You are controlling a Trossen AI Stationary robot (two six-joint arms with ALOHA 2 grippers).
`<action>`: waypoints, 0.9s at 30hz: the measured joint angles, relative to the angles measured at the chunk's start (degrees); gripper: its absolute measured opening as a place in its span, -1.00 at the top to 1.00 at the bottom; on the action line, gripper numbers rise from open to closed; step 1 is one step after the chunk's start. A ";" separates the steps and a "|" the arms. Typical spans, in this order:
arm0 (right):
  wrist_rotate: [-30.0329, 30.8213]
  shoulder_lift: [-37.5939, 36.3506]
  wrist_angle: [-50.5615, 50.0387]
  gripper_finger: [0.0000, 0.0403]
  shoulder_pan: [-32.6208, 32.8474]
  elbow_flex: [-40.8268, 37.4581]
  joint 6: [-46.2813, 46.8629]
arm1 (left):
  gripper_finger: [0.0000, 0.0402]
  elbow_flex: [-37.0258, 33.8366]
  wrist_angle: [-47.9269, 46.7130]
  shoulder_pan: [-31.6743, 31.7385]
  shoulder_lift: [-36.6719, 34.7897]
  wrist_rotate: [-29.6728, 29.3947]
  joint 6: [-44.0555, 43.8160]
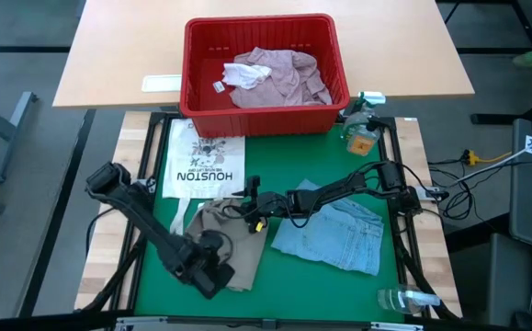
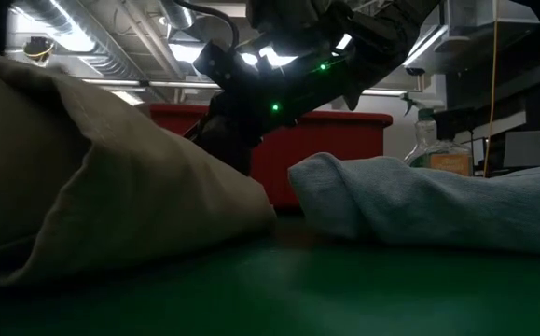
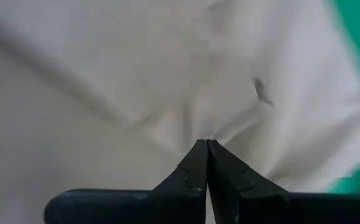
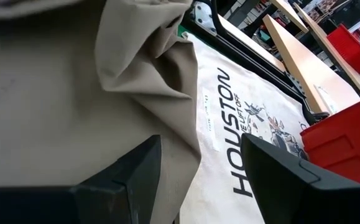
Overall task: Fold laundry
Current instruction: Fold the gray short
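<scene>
Green matting [image 1: 284, 271] covers our table, with a red basket [image 1: 264, 115] on the wooden desk beyond it holding the pink shirt [image 1: 275, 78]. On the mat lie three pieces: a white tote printed HOUSTON [image 1: 206, 158], the khaki cloth [image 1: 231, 237] just beside it toward the front, and the jeans [image 1: 334, 234] to the right, close to the khaki but apart from it.

Our left gripper [image 3: 206, 152] sits low over the khaki cloth near the front edge, its fingers clenched tight together with a small pucker of the fabric running into their tips, so we judge it has pinched a fold of khaki. Our right gripper [image 4: 198, 171] reaches across above the khaki's far edge, about half open and holding nothing.

We judge the khaki light, limp and quick to wrinkle; it will sag from any single pinch, so corners or a hem are the places to take hold, one in each gripper. The jeans look heavier and stiffer, best gripped at the waistband.
</scene>
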 joint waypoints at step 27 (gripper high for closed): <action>-0.33 -5.04 -3.93 -0.10 0.37 -0.01 6.23 | 0.99 -4.17 -14.19 -14.20 0.20 7.55 -27.51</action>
